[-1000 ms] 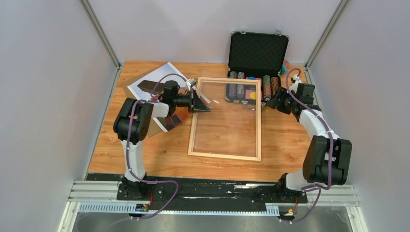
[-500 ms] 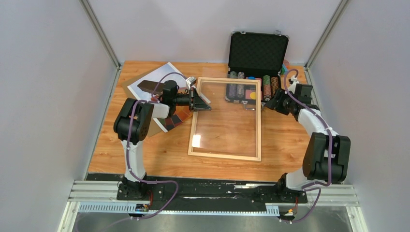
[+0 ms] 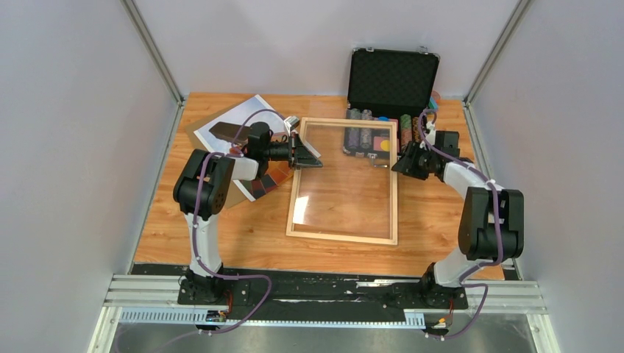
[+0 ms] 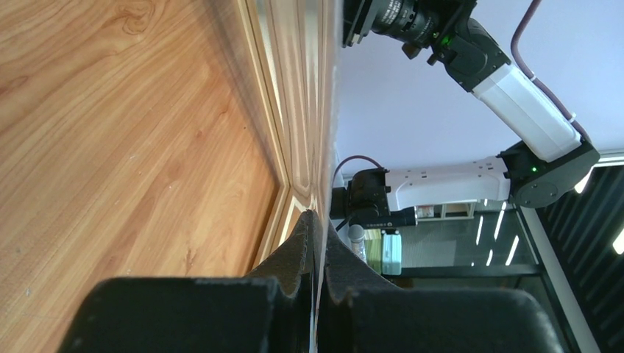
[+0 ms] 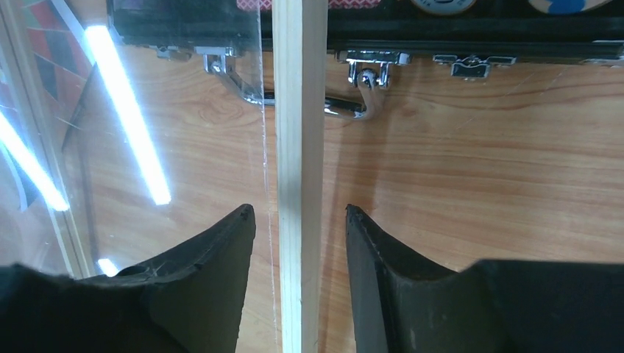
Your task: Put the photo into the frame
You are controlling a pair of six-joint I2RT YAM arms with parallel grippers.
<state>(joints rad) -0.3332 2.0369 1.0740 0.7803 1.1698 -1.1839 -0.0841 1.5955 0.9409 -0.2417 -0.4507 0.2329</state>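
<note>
**Pane gripped at one side, frame straddled at the other**

The frame (image 3: pixel 342 236) lies mid-table, its long sides running toward 12 o'clock, the clear pane showing the wood grain beneath. The left gripper (image 4: pixel 318 220) reaches in from 9 o'clock and meets the frame's left side near its far corner. In the left wrist view its jaws are pinched tight together on the clear pane's thin edge, which runs straight up from between them. That view sees the pane edge-on, with the wooden frame beyond it.

The right gripper (image 5: pixel 300 209) comes in from 3 o'clock at the frame's right rail, toward the far end. Its jaws stand partly apart, one finger (image 5: pixel 213 250) over the pane side and the other outside the rail. The pale rail runs between them with a gap on each side, so nothing is held.

The photo (image 3: pixel 239 114) is outside the frame, at about 10 o'clock from it, lying face up and partly under the left arm. It rests on a brown board (image 3: pixel 197 134), whose edge shows past it.

At 12 to 1 o'clock an open black case (image 3: pixel 390 77) lies partly under the frame's far rail. Its rows of chips (image 3: pixel 406 132) sit just beside that rail, some seen through the pane.
</note>
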